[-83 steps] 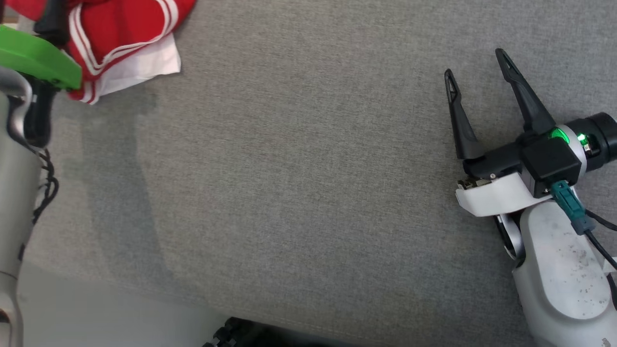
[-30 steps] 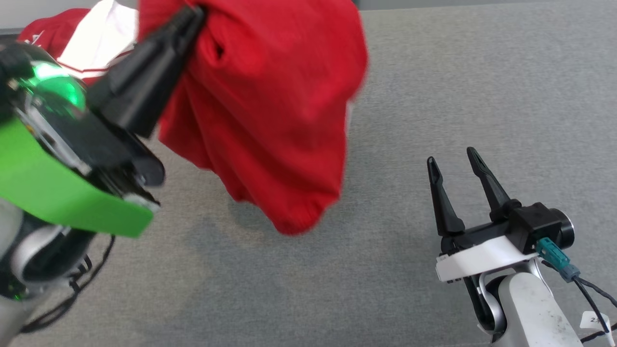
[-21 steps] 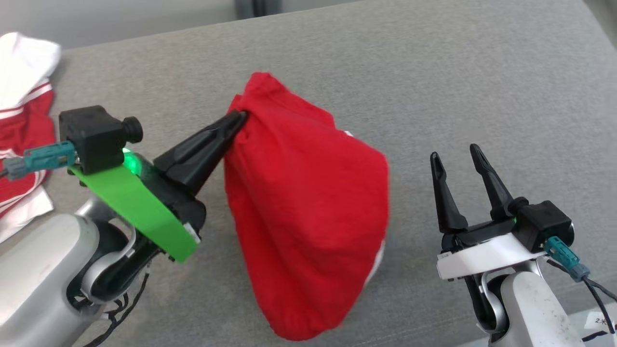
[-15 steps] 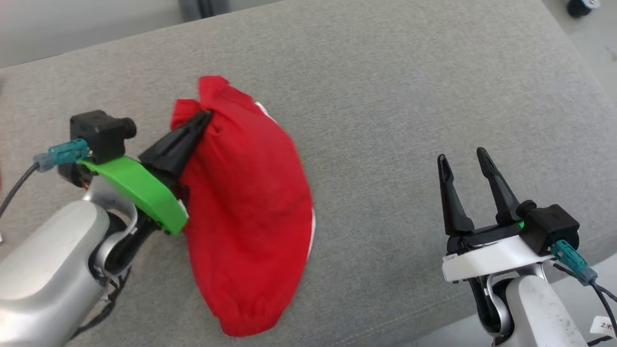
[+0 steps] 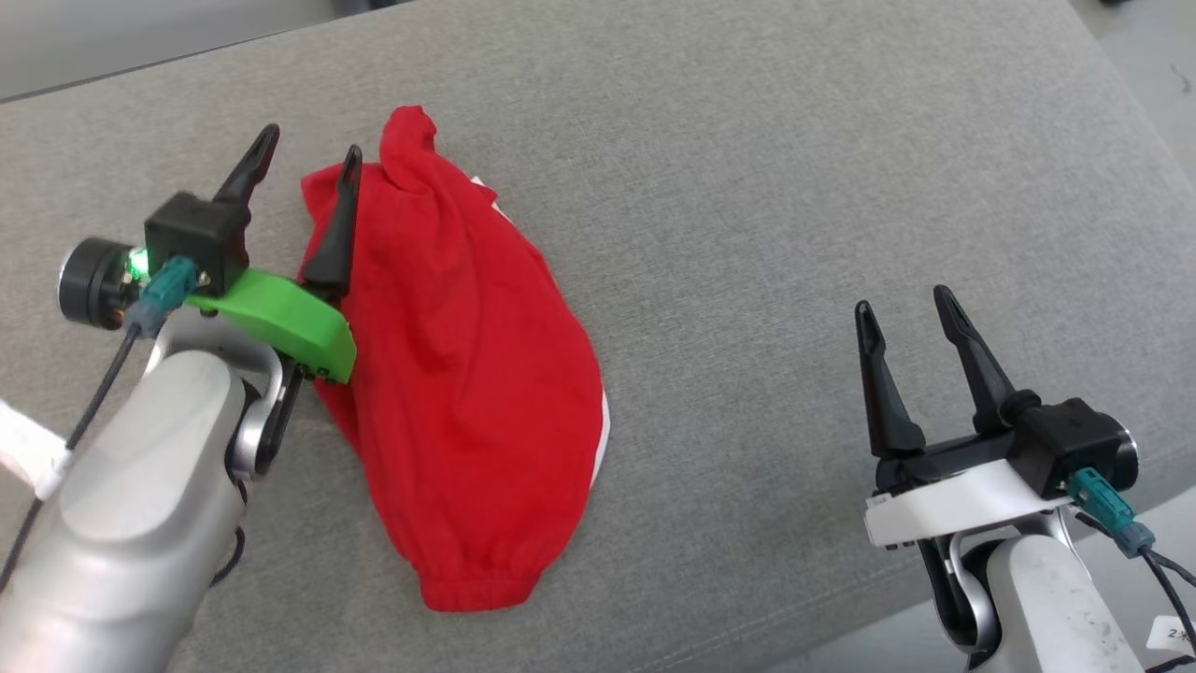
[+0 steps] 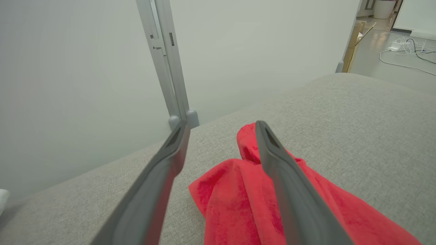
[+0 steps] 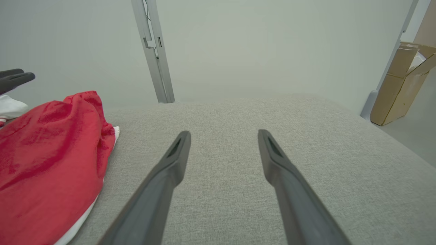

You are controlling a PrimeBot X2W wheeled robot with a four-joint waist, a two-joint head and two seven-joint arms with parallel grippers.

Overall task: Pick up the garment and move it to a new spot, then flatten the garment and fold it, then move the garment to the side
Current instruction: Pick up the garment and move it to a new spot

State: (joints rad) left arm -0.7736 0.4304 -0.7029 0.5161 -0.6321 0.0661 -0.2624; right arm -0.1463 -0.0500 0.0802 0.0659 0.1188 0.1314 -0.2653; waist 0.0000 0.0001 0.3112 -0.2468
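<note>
Toward the left of the grey cushion (image 5: 794,168), your red garment (image 5: 467,374) lay bunched, long axis running far to near, its far end just beside your left gripper (image 5: 312,140), fingers apart and empty, while your right gripper (image 5: 903,300), likewise spread, stood well apart.

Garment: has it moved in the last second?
Yes. The garment came down onto the gray cushion; earlier it hung above it from the left gripper, now open.
</note>
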